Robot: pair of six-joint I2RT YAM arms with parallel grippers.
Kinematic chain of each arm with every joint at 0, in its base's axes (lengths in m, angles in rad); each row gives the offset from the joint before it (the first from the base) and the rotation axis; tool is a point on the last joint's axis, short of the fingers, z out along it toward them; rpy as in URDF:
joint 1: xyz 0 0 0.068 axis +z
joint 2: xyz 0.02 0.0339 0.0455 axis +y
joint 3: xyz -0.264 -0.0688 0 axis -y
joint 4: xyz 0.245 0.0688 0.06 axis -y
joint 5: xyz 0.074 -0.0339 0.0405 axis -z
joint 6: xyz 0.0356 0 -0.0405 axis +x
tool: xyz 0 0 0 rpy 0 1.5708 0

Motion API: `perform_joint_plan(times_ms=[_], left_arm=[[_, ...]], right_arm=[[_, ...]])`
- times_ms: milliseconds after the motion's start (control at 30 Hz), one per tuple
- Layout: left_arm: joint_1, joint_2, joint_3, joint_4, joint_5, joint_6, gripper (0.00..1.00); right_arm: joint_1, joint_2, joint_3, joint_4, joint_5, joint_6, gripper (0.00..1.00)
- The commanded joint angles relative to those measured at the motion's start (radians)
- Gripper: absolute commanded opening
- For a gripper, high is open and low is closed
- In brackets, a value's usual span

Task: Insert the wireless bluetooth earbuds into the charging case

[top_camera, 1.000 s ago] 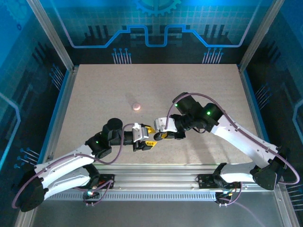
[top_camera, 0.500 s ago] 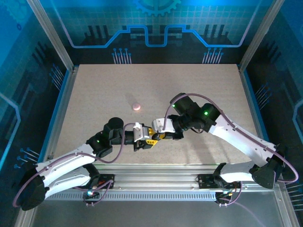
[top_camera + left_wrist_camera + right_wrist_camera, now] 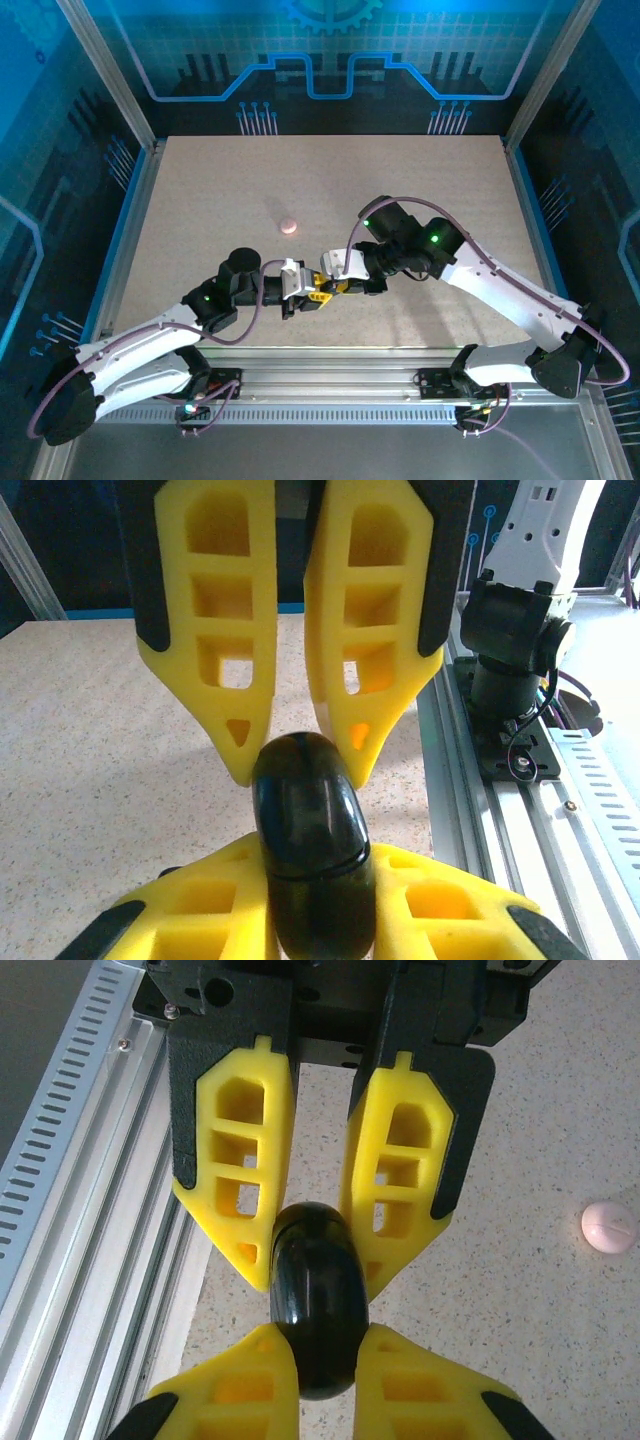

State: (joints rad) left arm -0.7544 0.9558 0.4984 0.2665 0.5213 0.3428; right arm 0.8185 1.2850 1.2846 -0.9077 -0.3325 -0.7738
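Yellow fingers (image 3: 205, 895) of the left gripper (image 3: 315, 865) are clamped on the lower end of a glossy black charging case (image 3: 310, 810), at the bottom centre of the left wrist view. From the top of that frame the right gripper (image 3: 300, 768) pinches the other end of the same case, so both pairs of fingers are closed on it from opposite sides. In the top view the two grippers meet a little below the centre of the frame, with the case mostly hidden between them above the table (image 3: 200, 200). A thin seam crosses the case close to the left fingers. The case looks shut, and whether earbuds are inside cannot be told. A round pink case (image 3: 289, 226) lies well apart, toward the upper left.

The step seems to be opening the lid. For this, one gripper should hold only the base and the other only the lid. The shell is smooth and may slip, so the pull should be slow and follow the hinge, without twisting.
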Motion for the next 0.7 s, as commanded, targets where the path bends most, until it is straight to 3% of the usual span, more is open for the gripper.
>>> perform_joint_plan(times_ms=[0, 167, 500, 667], left_arm=[[0.002, -0.011, 0.033, -0.001, 0.034, 0.012, 0.14], [0.001, -0.017, 0.031, 0.008, 0.038, 0.006, 0.14], [0.001, -0.026, 0.025, 0.034, 0.040, -0.005, 0.14], [0.002, -0.034, 0.023, 0.034, 0.045, -0.004, 0.14]], right_arm=[[0.021, -0.027, 0.002, 0.053, 0.013, 0.021, 0.24], [0.021, -0.039, -0.021, 0.100, 0.035, 0.050, 0.39], [0.020, -0.035, -0.026, 0.122, 0.066, 0.074, 0.43], [0.008, -0.035, -0.039, 0.151, 0.150, 0.109, 0.45]])
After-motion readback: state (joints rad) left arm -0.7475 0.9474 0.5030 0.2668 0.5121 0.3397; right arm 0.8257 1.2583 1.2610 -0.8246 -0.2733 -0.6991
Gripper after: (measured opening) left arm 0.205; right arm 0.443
